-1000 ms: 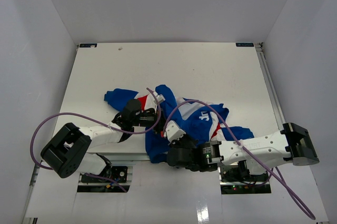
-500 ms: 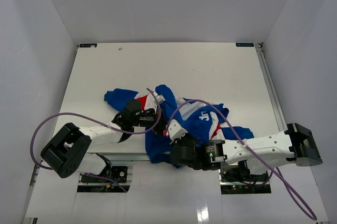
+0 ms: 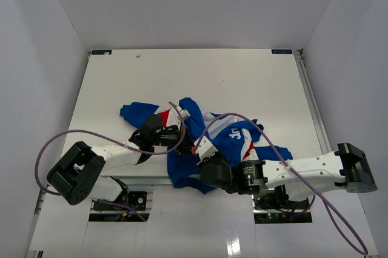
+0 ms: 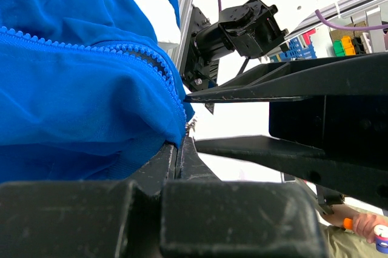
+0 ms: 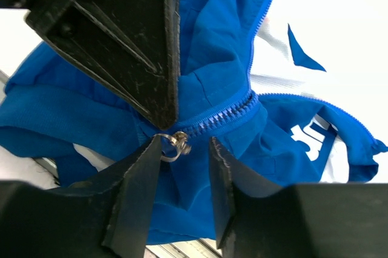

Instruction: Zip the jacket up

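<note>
The royal-blue jacket with white and red panels lies crumpled near the table's front edge. My left gripper is shut on the jacket's blue hem beside the zip; in the left wrist view its fingertips pinch the fabric just below the zip teeth. My right gripper is open. In the right wrist view its fingers stand either side of the silver zip pull, with the left finger touching the pull's ring. The zip teeth run up and to the right.
The white table stretches far behind the jacket, with grey walls around it. A purple cable loops over the left arm and another trails over the right arm. The left gripper's black fingers hang just above the zip pull.
My right arm has slid a little right, with its gripper still at the jacket's zip pull. The left arm and the jacket have stayed in place.
</note>
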